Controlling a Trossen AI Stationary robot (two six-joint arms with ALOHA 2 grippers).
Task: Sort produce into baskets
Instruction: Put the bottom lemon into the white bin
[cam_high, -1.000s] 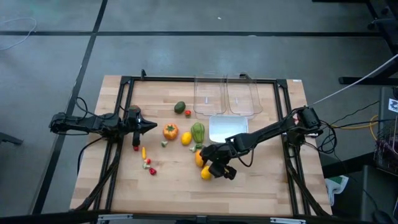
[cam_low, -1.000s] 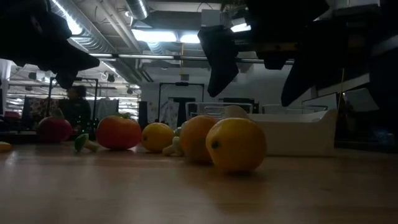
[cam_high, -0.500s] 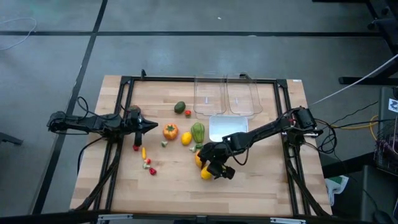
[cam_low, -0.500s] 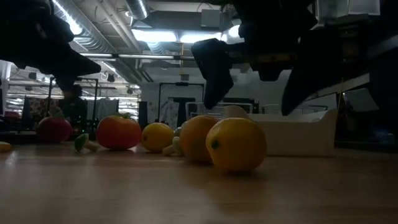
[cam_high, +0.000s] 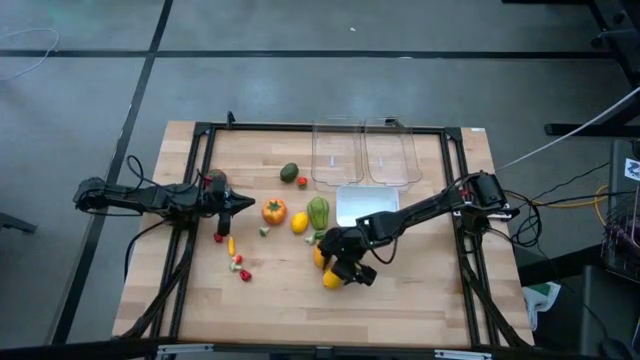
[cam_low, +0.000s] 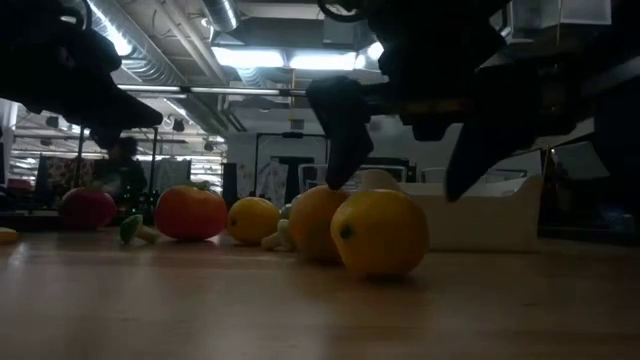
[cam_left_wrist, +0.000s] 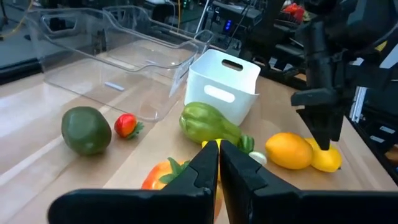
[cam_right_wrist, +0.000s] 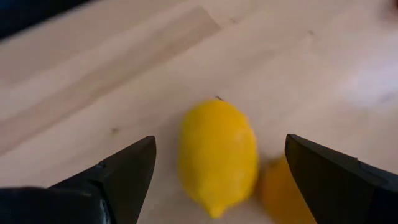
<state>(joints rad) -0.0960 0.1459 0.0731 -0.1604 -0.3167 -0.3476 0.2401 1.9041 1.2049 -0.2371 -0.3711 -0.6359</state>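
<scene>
A wooden table (cam_high: 280, 300) edged by a black metal frame (cam_high: 330, 127) stands on a grey floor (cam_high: 300, 60) marked with dark lines, while bright ceiling lights (cam_low: 290, 58) and pipes (cam_low: 150, 60) hang in the room behind.

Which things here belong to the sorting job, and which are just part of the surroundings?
Job:
lemon under the open right tool
orange piece
green ribbed piece
avocado
clear tubs
white tub

Surroundings:
wooden table
black frame rails
left tool, shut, waiting
</scene>
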